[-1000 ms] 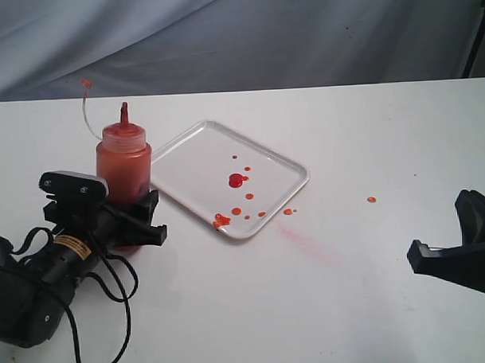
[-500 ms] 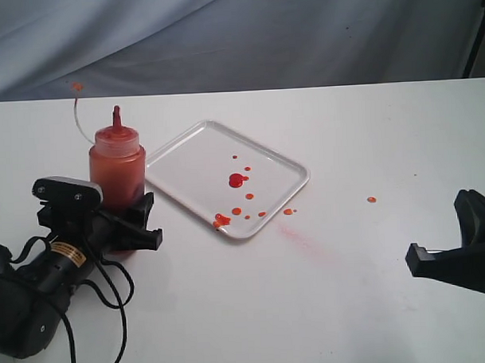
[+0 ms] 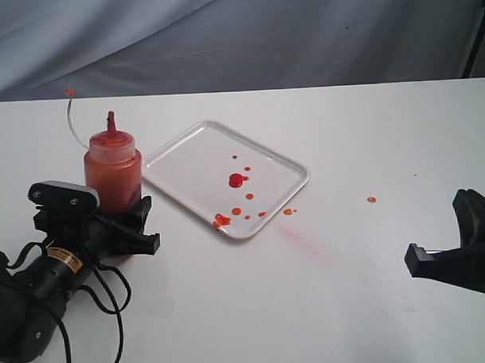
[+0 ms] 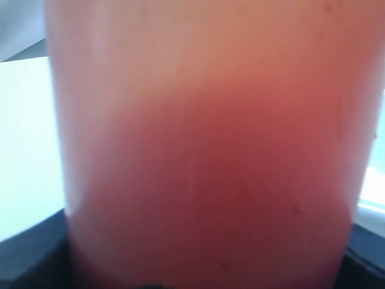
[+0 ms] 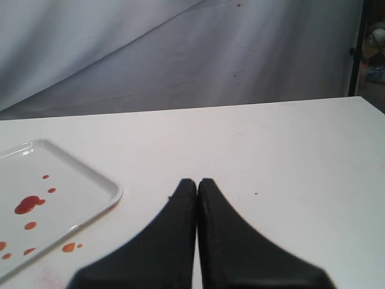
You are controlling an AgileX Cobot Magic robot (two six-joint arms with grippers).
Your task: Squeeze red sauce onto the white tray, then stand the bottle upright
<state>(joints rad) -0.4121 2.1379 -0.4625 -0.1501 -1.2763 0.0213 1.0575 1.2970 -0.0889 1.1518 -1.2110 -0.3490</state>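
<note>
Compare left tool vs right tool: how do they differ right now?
Left tool grips the upright bottle low on its body; right tool holds nothing. Left tool's jaws are spread by the bottle; right tool's jaws are pressed together. Left tool sits left of the tray; right tool is off to the tray's right, apart from it. Shared: both are black.

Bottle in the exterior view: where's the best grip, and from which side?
Take the bottle around its straight cylindrical lower body, coming in level from the near left, the side away from the white tray. It stands upright, so the walls there are parallel, while the domed top and nozzle taper and would likely slip. The left gripper clamps it there now.
</note>
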